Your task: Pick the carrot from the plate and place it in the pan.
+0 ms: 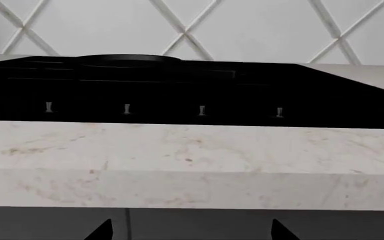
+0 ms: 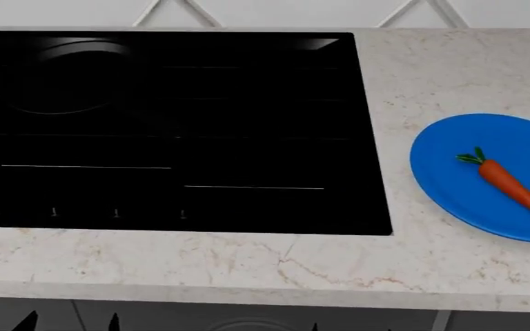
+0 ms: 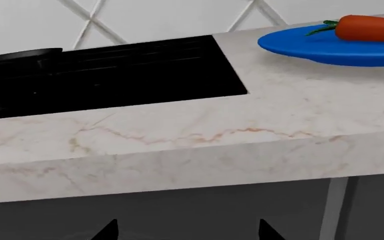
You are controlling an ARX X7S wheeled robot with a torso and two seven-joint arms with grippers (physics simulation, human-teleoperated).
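1 carrot lies on 1 blue plate, right of the cooktop on the bench. 1 pan sits on the cooktop's far-left. Left tool and right tool: fingertips spread, holding nothing.

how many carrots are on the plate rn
1. The carrot lies on the blue plate, on the counter right of the cooktop. The plate's right edge is cut off.
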